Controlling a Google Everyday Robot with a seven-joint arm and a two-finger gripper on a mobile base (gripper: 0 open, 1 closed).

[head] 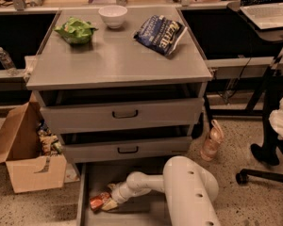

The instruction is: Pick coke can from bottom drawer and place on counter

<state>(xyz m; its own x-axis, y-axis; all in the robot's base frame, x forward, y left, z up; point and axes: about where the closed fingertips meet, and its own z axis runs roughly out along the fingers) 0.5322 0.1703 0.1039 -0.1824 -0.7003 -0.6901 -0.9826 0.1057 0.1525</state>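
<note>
The coke can [98, 201] lies on its side at the front left of the open bottom drawer [132, 175], a flat grey tray pulled out at floor level. My white arm reaches down into the drawer from the lower right. The gripper [107, 202] is at the can's right end and touches it. The counter [118, 55] is the grey top of the cabinet above, well clear of the gripper.
On the counter stand a green chip bag [75, 30], a white bowl [112, 16] and a blue chip bag [160, 34]. An open cardboard box [26, 157] sits left of the cabinet, a pinkish bottle [212, 141] right of it. An office chair base [266, 173] stands at right.
</note>
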